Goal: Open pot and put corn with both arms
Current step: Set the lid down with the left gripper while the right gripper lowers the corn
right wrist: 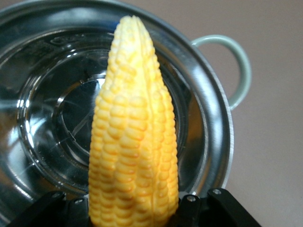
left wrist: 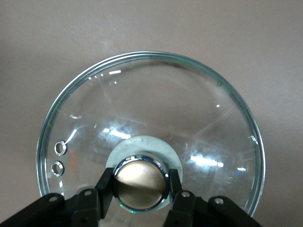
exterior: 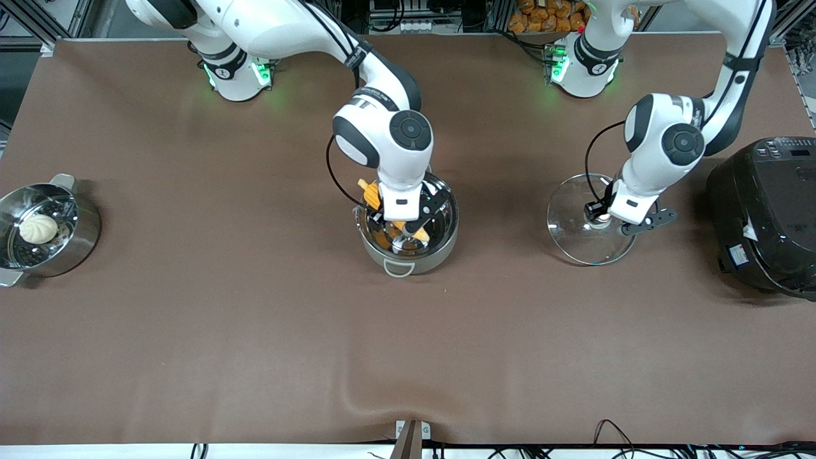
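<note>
Right gripper (exterior: 403, 224) hangs over the open pot (exterior: 446, 245), squeezing the corn (right wrist: 135, 137) — left gripper (exterior: 599, 218) pinches the knob (left wrist: 140, 183) of the glass lid (exterior: 570, 245) above the table (exterior: 255, 331).

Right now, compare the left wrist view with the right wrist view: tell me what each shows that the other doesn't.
Only the left wrist view shows the glass lid, with the left gripper shut on its copper-coloured knob. Only the right wrist view shows the corn, held by the right gripper over the open pot, whose grey loop handle is visible. Both show the brown table cover.
</note>
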Robot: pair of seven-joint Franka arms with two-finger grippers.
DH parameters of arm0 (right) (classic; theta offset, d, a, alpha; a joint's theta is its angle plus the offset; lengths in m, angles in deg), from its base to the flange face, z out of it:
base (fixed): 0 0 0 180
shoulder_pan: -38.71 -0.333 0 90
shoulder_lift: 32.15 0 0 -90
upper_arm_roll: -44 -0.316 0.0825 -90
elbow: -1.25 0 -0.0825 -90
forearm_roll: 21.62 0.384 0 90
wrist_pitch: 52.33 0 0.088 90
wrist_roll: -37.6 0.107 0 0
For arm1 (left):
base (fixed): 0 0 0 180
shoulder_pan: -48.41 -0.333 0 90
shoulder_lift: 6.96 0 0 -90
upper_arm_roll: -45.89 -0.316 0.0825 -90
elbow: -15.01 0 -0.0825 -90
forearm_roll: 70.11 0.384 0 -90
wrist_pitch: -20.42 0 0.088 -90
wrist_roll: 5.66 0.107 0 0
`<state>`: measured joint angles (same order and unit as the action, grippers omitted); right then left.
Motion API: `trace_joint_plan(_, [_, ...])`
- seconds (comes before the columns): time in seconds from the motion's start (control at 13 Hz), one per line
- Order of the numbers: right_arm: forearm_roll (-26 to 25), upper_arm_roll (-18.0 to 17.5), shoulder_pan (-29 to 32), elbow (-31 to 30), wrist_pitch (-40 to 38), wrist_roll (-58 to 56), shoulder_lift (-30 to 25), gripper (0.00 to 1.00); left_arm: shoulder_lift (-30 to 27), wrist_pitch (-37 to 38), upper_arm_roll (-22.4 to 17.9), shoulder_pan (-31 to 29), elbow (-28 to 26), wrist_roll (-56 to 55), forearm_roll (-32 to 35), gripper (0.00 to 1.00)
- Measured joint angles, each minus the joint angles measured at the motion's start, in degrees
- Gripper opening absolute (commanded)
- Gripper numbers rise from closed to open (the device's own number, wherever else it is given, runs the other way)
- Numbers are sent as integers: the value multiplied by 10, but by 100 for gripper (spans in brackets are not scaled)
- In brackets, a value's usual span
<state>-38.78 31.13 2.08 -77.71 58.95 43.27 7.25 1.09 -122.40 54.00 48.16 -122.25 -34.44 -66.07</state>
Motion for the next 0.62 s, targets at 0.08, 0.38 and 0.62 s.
trace_joint_plan(0.08, [-2, 0, -4, 0, 6, 0, 4, 3, 7, -3, 0, -3, 0, 0, 0, 0])
trace_joint_plan(0.38, [-12, 0, -11, 0, 26, 0, 16, 6, 13, -16, 1, -7, 0, 2, 0, 0])
trace_joint_plan(0.62, [-27, 0, -20, 0, 28, 9, 25, 14, 16, -37, 5, -6, 8, 7, 0, 0])
